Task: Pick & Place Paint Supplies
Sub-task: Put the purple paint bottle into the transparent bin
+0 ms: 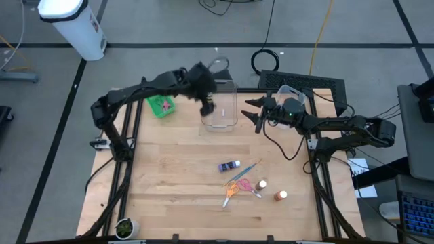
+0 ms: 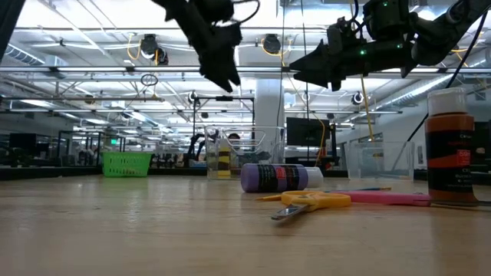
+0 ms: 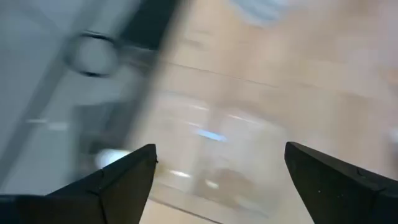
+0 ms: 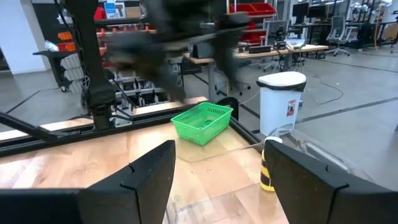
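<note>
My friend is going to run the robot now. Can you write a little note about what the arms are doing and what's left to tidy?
Left gripper: open, empty, above the clear tub.
Right gripper: open, empty, hanging beside the tub.
Done: a yellow bottle is in the tub.
Left on the table: purple bottle, brush, orange scissors, pink scissors, a white-capped bottle, orange bottle.

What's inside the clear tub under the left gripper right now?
In the clear tub one yellow paint bottle stands upright, white cap up, as the low and right wrist views show. The left gripper hangs above it, jaws open and empty. From above, the arm covers part of the tub floor.
</note>
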